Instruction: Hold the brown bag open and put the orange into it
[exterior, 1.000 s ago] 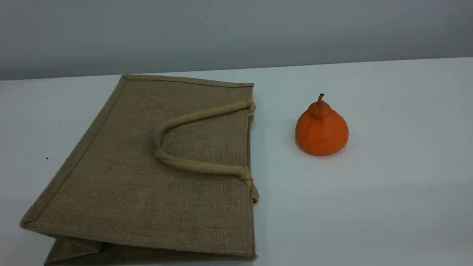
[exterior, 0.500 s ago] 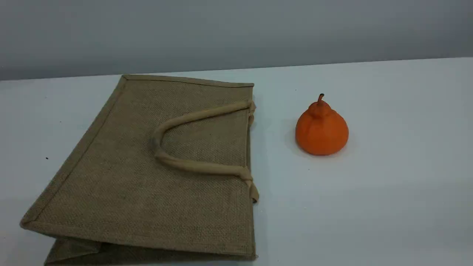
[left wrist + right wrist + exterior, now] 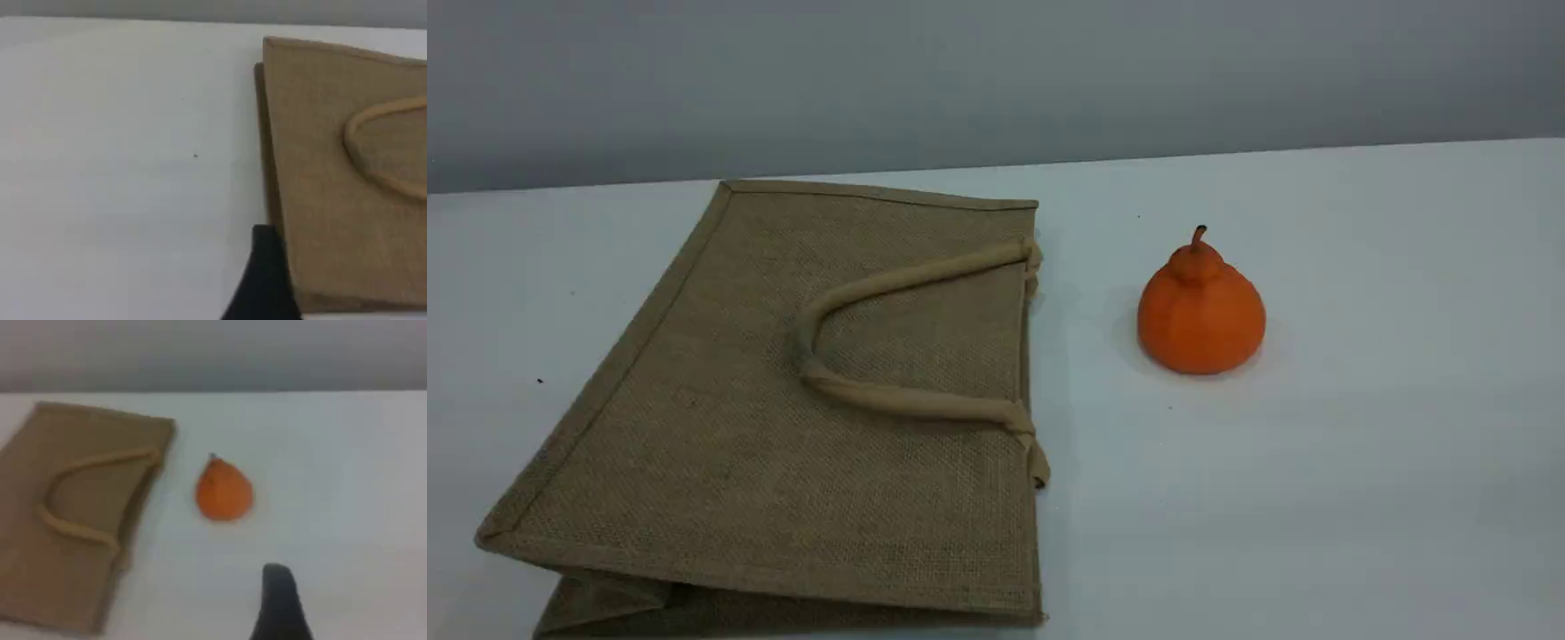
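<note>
The brown bag (image 3: 720,444) lies flat on the left half of the white table, its mouth edge facing right. One beige handle (image 3: 911,404) is folded back onto the bag's top face. The orange (image 3: 1200,311) stands upright to the right of the bag, a short gap away. Neither arm shows in the scene view. The left wrist view shows a dark fingertip (image 3: 267,280) at the bottom edge, hovering near the bag's (image 3: 333,200) left border. In the right wrist view a dark fingertip (image 3: 280,603) sits well short of the orange (image 3: 223,491) and the bag (image 3: 40,573). Nothing is held.
A white table (image 3: 1360,444) runs back to a grey wall (image 3: 996,80). A few tiny dark specks dot the table left of the bag.
</note>
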### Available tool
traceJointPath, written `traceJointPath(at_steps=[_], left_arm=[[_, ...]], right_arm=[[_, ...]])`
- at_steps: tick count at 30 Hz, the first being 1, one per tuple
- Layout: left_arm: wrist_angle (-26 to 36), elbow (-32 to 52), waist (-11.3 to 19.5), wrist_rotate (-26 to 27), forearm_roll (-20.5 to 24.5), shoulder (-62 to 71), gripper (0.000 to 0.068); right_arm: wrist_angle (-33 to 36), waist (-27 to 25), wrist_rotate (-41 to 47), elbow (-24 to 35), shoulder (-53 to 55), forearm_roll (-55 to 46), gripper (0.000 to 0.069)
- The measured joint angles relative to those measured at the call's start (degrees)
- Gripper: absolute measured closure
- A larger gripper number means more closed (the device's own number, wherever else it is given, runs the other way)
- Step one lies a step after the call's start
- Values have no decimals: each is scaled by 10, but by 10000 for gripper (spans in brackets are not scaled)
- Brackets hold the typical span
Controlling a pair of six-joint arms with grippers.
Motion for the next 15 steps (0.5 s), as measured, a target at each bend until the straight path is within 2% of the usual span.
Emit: traceJointPath(at_steps=[6,15], left_arm=[[-71,-24,0,-7,-3,162,160],[-178,-30,0,-7,-54,376,160]], right_arm=[[-101,0,-42,0,120,81,273],[-204,0,-124,0,328,187,273]])
